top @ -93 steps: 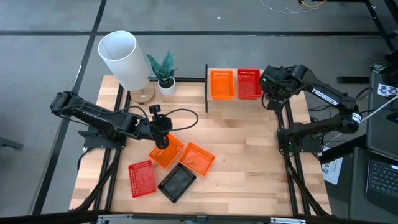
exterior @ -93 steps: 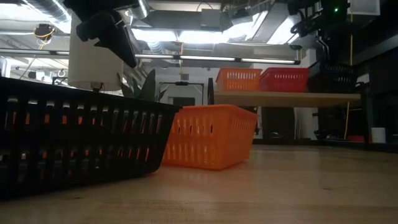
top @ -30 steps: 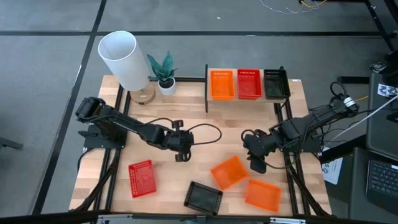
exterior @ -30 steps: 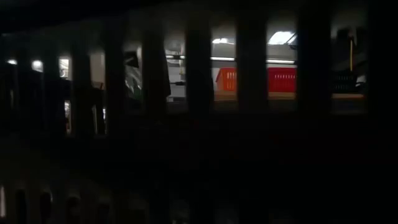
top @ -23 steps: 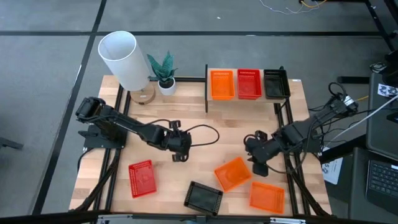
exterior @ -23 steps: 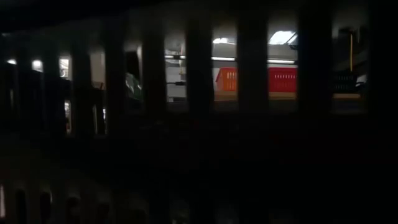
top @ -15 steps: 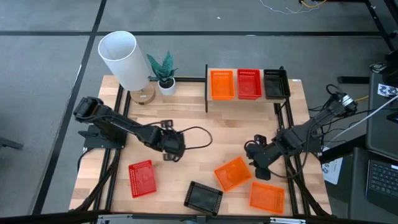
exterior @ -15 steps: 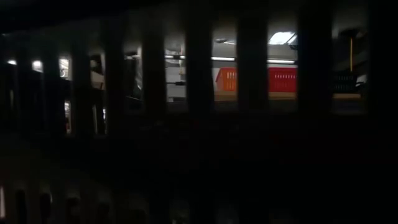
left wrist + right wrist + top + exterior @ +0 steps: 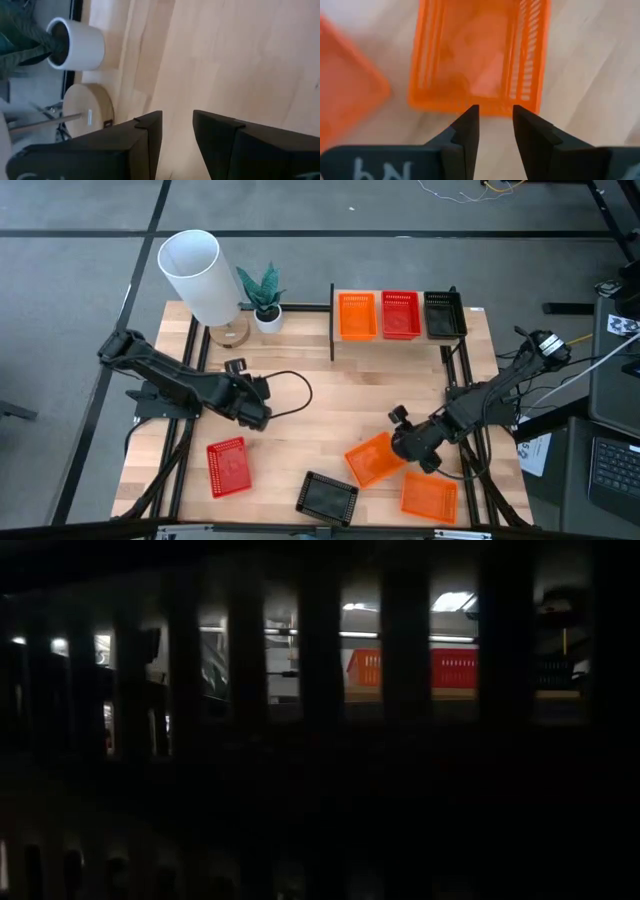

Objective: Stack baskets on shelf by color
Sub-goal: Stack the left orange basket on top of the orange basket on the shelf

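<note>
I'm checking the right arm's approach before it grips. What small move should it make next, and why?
Probably ease the right end effector forward so its open fingers straddle the near wall of the orange basket, then close. The fingers sit just short of that wall with nothing between them. On the shelf the orange stack awaits it. The left end effector idles over bare table.

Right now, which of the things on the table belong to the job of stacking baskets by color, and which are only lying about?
Belonging to the job:
- shelf with orange, red and black baskets on it
- two loose orange baskets
- loose red basket
- loose black basket
- right gripper, open by the nearer orange basket
- left gripper, empty

Only lying about:
- white cylinder
- potted plant
</note>
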Controlling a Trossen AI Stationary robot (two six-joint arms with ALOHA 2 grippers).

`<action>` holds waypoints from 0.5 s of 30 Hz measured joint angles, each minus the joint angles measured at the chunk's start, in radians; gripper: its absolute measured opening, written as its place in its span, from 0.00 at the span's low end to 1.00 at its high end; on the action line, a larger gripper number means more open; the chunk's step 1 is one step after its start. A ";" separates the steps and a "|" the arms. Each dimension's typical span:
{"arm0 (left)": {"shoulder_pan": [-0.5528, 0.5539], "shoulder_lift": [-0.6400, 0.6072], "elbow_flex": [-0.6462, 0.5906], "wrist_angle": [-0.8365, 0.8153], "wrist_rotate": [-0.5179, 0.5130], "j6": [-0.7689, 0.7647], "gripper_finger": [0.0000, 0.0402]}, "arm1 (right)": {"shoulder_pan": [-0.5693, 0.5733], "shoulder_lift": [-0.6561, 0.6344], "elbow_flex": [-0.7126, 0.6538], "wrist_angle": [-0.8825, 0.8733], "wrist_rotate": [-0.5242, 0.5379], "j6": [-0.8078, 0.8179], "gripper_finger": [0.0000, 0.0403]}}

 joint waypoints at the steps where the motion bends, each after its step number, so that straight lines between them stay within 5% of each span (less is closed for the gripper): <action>1: -0.003 -0.011 0.000 0.002 -0.005 -0.004 0.25 | 0.000 0.010 0.001 -0.024 0.011 -0.050 0.29; 9: -0.006 -0.029 -0.001 0.000 -0.010 -0.052 0.25 | 0.004 0.087 0.001 -0.070 0.125 -0.448 0.29; 15: -0.005 -0.024 -0.001 0.001 -0.011 -0.062 0.25 | 0.004 0.134 0.001 -0.061 0.146 -0.571 0.29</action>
